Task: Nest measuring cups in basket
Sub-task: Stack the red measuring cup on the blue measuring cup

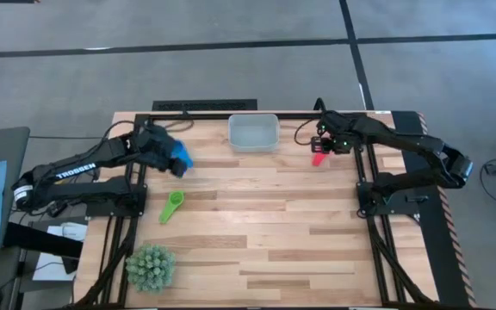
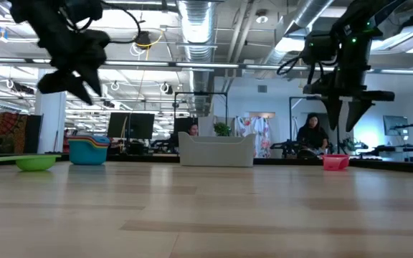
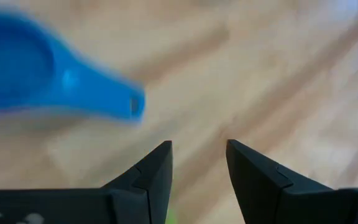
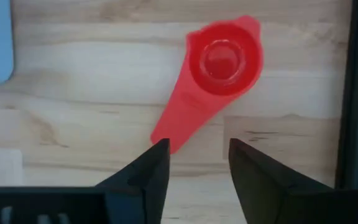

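A blue measuring cup (image 1: 180, 158) tops a nested stack of coloured cups (image 2: 88, 150) standing on the table at the far left. My left gripper (image 3: 197, 163) hovers open just above and beside it, with nothing between its fingers. A green cup (image 1: 172, 206) lies alone on the wood nearer the front. The grey-white basket (image 1: 253, 132) sits at the far middle. A coral-red cup (image 4: 222, 61) lies on the table at the far right, bowl up. My right gripper (image 4: 197, 155) points down, open, above the handle end of that cup and clear of it in the low view.
A spiky green ball-shaped plant (image 1: 151, 266) stands near the front left corner. Black frame rails (image 1: 364, 164) run along the table's left and right sides and its far edge. Bare wood (image 1: 265, 224) fills the middle and front.
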`<state>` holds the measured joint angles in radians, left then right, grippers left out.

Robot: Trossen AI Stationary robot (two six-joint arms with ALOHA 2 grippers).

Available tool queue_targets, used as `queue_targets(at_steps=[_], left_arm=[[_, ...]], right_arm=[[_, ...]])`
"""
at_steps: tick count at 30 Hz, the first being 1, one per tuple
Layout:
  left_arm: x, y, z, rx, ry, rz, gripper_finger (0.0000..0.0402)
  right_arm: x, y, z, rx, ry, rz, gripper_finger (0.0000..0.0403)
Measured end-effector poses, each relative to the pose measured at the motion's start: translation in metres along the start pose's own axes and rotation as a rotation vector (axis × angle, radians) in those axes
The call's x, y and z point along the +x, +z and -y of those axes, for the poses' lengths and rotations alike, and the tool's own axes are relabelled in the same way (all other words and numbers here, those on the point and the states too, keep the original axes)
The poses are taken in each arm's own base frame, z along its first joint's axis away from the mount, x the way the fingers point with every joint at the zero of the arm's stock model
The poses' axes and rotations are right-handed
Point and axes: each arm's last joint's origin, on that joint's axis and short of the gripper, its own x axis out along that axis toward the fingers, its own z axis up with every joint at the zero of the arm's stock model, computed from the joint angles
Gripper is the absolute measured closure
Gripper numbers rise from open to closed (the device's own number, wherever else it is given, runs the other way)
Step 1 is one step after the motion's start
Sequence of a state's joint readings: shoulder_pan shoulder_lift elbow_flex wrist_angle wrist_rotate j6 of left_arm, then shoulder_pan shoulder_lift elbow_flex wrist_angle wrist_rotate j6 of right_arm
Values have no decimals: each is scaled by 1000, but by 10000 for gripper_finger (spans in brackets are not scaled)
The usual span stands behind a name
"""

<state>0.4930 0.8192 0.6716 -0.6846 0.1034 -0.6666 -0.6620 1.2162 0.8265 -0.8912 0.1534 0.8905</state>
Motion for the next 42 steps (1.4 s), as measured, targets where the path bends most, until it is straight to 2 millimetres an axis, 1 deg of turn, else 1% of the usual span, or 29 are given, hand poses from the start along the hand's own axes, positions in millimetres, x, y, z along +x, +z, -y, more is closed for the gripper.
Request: queue_targets(at_steps=[4, 8, 15, 19, 23, 25, 28, 31, 32, 36, 39, 42], left_arm=[[-1, -17, -5, 14, 90, -141, 262], [-1, -20, -3, -7, 107, -142, 262], [-2, -20, 5, -27, 78, -105, 262], [-8, -15, 10, -16, 90, -70, 262], [-17, -9, 15, -4, 109, -19, 262], [-20, -6, 17, -1, 117, 5, 262], [-22, -4, 18, -12, 119, 19, 262], [-22, -4, 18, -35, 118, 18, 262], [-22, -5, 18, -42, 112, 13, 262], [-22, -5, 19, -65, 90, -3, 262], [-22, -2, 21, -67, 65, 22, 262], [-19, 4, 28, -62, 7, 79, 262]], right_arm=[[1, 3, 2, 19, -106, 120, 190], [15, 15, 9, 66, -178, 101, 194], [50, 35, 13, 51, -226, 22, 229], [69, 39, 16, 30, -265, -43, 247], [85, 42, 17, -8, -289, -79, 266], [90, 43, 17, -39, -289, -86, 283], [92, 45, 15, -89, -266, -73, 328], [84, 44, 9, -138, -224, -37, 381], [78, 43, 7, -156, -206, -23, 388], [48, 30, -2, -194, -121, 15, 382], [18, 16, -10, -212, -17, 24, 392], [-13, 3, -25, -223, 124, 80, 394]])
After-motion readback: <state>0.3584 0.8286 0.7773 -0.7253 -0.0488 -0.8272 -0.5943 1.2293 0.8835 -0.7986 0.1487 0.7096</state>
